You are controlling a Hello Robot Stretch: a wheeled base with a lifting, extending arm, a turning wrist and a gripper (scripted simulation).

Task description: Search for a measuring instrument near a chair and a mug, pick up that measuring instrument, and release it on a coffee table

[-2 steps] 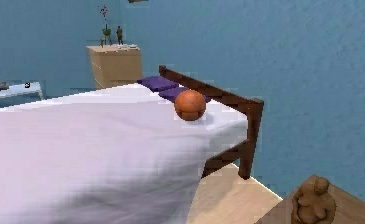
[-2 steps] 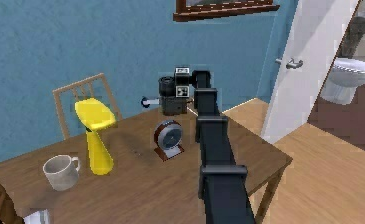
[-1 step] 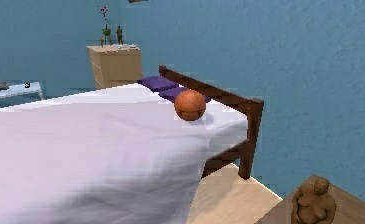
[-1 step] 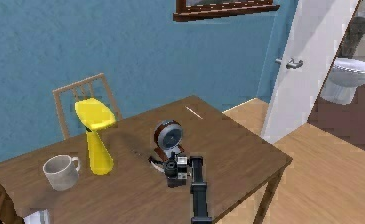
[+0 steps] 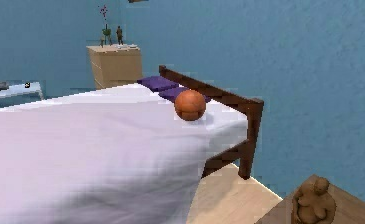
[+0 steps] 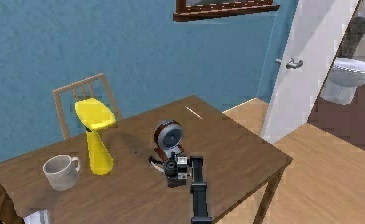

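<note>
So, arm side view first: a brown wooden surface (image 6: 240,150) fills the lower half, and a round clock-like thing (image 6: 170,133) stands upright on it near the middle, dark rim and pale face; that's the best match I can see for the measuring instrument. The tool (image 6: 166,166) sits right in front of it, at the end of the dark arm (image 6: 200,195) that comes up from the bottom edge. I honestly can't tell whether the tool is touching it or holds anything, because the clock-like thing stands on the surface directly behind the fingers.

Left of the tool there's a tall yellow vase (image 6: 94,135), and just left of that a white mug (image 6: 60,172); both are on the same surface. A light wooden chair (image 6: 85,95) stands behind them against the blue wall; a thin pale stick (image 6: 195,112) lies farther out on the surface. On the arm side view's right there's a white door (image 6: 305,70) with a toilet (image 6: 350,78) past it.

Forward view: a bed (image 5: 80,150) with a white cover; an orange ball (image 5: 190,104) rests on it near the dark wooden headboard (image 5: 252,125); purple pillows (image 5: 162,86) lie beside the ball. A light wooden dresser (image 5: 115,65) stands at the blue wall with a small plant (image 5: 105,28) on top; a brown figurine (image 5: 313,202) sits in the lower right corner.
</note>
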